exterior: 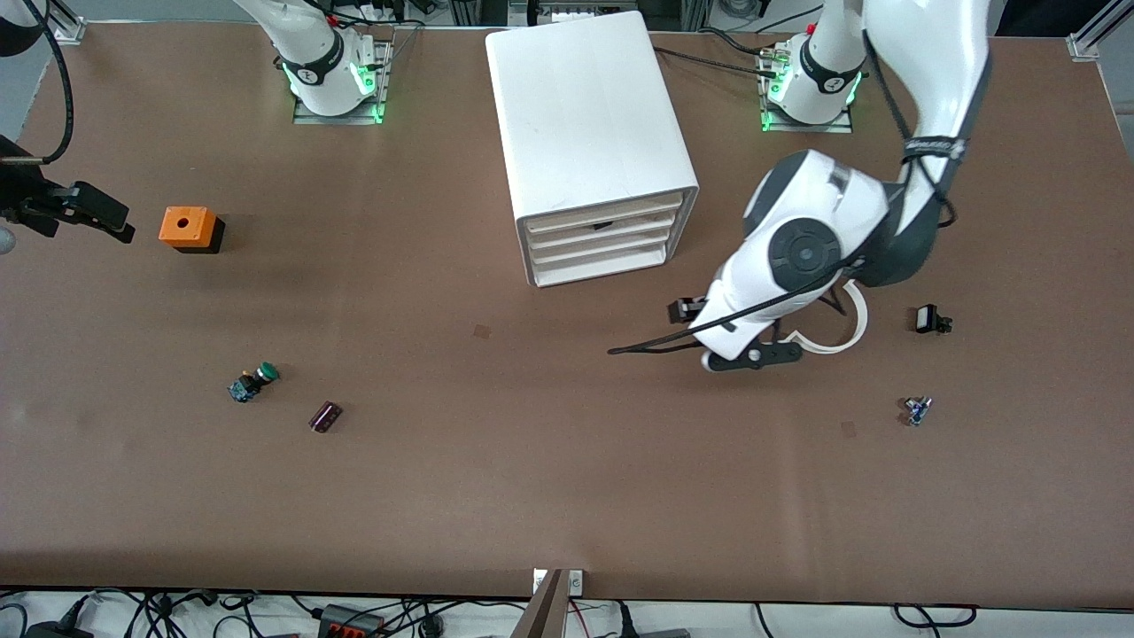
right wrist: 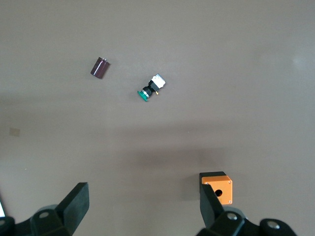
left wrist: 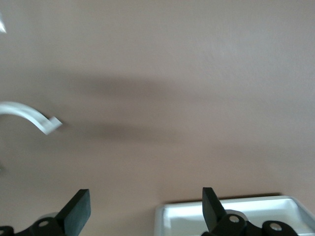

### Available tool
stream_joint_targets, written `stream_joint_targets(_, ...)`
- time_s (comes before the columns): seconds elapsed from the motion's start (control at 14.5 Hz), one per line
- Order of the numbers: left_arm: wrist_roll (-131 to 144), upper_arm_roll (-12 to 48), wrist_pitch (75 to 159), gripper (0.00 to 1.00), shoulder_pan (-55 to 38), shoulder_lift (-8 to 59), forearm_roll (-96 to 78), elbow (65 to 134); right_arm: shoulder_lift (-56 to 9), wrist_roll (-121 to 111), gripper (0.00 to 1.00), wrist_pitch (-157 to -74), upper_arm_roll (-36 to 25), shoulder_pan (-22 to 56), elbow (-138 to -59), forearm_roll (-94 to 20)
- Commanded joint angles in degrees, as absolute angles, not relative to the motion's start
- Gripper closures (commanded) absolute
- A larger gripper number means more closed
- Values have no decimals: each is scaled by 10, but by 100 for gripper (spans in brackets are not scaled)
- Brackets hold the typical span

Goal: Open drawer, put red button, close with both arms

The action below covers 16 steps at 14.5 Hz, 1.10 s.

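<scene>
You are looking at a white drawer cabinet whose drawers are all sitting flush, none pulled out. No red button is showing anywhere on the table. The only push button in sight is a green-capped one, lying toward the right arm's end beside a small purple cylinder. Shut drawers with no red button in view are fitting two stages. Either the button is already resting inside and the closing is done, or it is lying hidden under the left arm and the opening is to come. So I am not calling a next move for you, since the pictures are not settling which stage this is.

The left gripper is hanging with its jaws spread and nothing between them. It is over bare table just in front of the drawers, toward the left arm's end, near a white curved strip. The right gripper is also standing parted and carrying nothing. It is hovering by the orange box, well apart from the cabinet
</scene>
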<state>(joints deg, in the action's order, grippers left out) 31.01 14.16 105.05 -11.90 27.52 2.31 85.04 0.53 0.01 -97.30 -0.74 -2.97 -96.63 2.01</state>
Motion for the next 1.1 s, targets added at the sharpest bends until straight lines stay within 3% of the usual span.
stream_joint_targets(0.0, 207, 144, 1015, 0, -82, 214, 47, 860, 20, -9, 0, -972, 1, -40, -981, 22)
stream_joint_targets(0.34, 55, 147, 862, 0, -5, 133, 43, 849, 23, -16, 0, -984, 0, -40, -983, 22)
stream_joint_targets(0.55, 2, 135, 844, 0, 26, 79, 36, 868, 23, -18, 0, -983, 0, -40, -983, 23)
stream_joint_targets(0.76, -21, 56, 870, 0, 18, 2, -39, 946, 23, -18, 0, -978, 0, -39, -984, 23)
stream_joint_targets(1.03, -24, 32, 1007, 0, 18, -65, -37, 1037, 23, -23, 0, -977, -1, -40, -984, 24)
